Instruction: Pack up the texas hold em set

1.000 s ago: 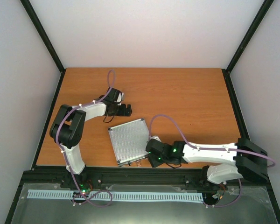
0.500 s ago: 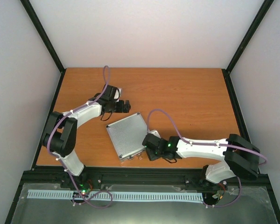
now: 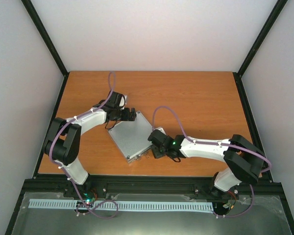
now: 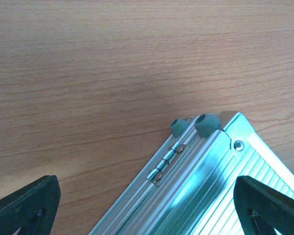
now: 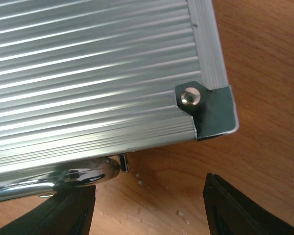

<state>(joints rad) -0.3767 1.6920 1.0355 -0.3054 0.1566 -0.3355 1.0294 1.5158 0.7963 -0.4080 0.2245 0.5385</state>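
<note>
Flanking the closed case, left tool and right tool both stand open, gripping nothing.

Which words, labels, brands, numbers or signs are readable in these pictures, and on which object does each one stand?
No readable text appears in any view.
Silver case: its ribbed lid, corner plate, hinge and rubber feet carry no marking.
Table: plain wood grain, no label.
</note>
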